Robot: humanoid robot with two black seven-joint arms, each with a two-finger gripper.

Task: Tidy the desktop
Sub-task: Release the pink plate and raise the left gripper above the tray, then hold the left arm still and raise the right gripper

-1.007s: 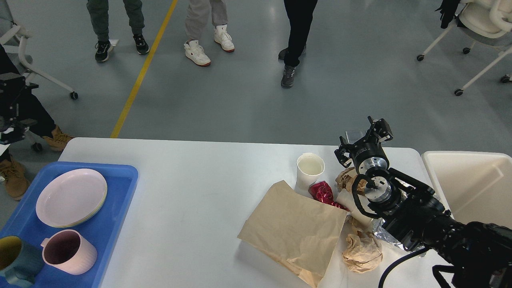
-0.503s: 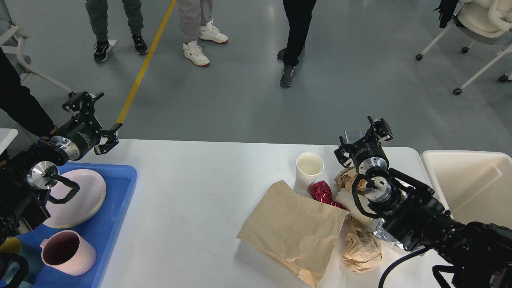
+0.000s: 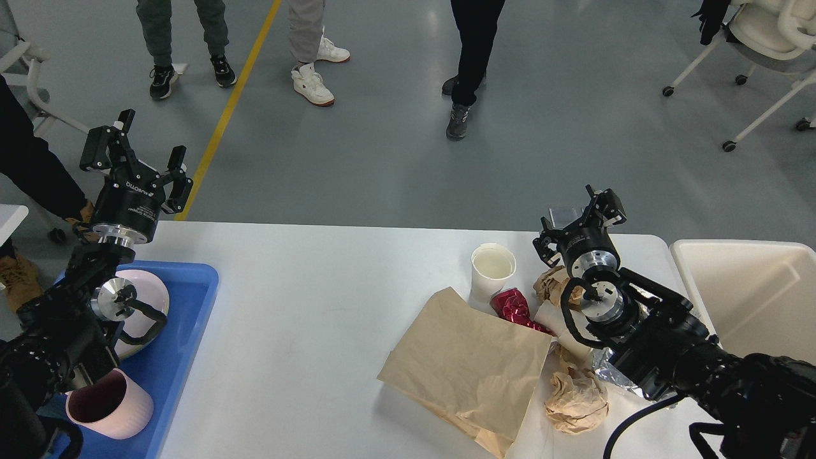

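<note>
Nearest, on the right part of the wide white rectangular desktop (image 3: 306,319): a crumpled ball of tan paper (image 3: 577,401); a flat brown paper bag (image 3: 468,366), light and limp, best pinched at a free edge. Beyond it, a crushed red foil wrapper (image 3: 515,307), springy and slippery, and an upright white paper cup (image 3: 492,269), light and easily dented, to be taken across the wall near the rim.

At the left edge: a blue plastic tray (image 3: 191,319) holding a pink ceramic mug (image 3: 108,405) and a pale pink plate (image 3: 143,306), both rigid and breakable. At the right edge: a cream deep rectangular bin (image 3: 746,299).

Right gripper (image 3: 580,223): raised over the litter just beside the cup, fingers spread, holding nothing. Left gripper (image 3: 134,150): above the desktop's far-left corner, fingers parted, empty.

Against half a second ago: left gripper higher, now pointing up and away; right arm and litter unchanged. One second ago the left gripper was only just in view at the left edge.
</note>
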